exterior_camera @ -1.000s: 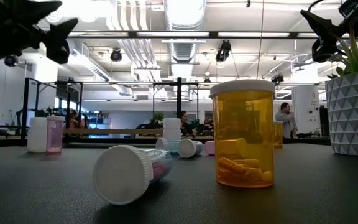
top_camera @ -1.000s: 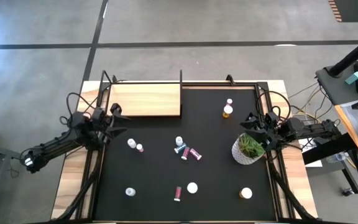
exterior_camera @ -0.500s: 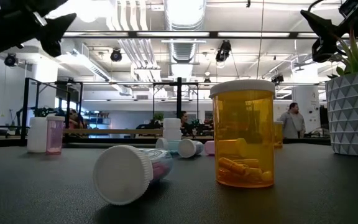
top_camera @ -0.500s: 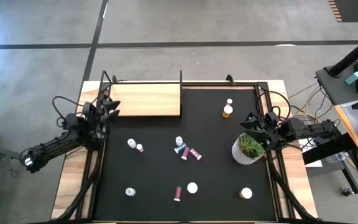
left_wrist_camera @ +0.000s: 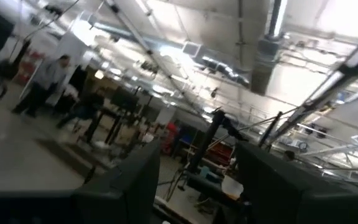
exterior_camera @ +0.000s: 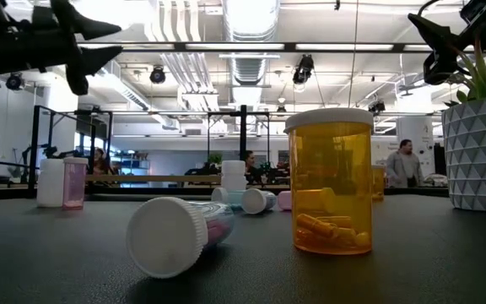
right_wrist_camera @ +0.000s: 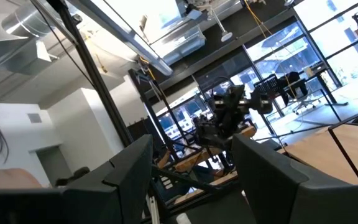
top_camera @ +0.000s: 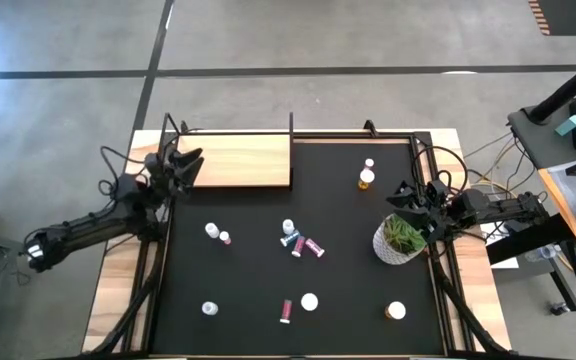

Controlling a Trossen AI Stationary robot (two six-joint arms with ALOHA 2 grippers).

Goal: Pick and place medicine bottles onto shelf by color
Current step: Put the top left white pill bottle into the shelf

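High view: left end effector (top_camera: 187, 160) is up by the left end of the shelf (top_camera: 238, 160), fingers apart, nothing in it. Right end effector (top_camera: 401, 196) waits by the plant pot (top_camera: 399, 241) on the right side; fingers apart, empty too. Shelf sits at the far left corner of the black bench (top_camera: 268, 270) w/ no bottles on it. Bottles are spread over the bench: an orange one (top_camera: 366, 179) w/ a small white one (top_camera: 369, 163) just beside it near the far right, a white one (top_camera: 211, 231) and pink one (top_camera: 225, 238) on the left, 4 close together in the middle (top_camera: 300, 241), 4 more near the front edge. Low view: orange bottle (exterior_camera: 329, 181) stands up, pink one (exterior_camera: 174, 234) lies on its side.
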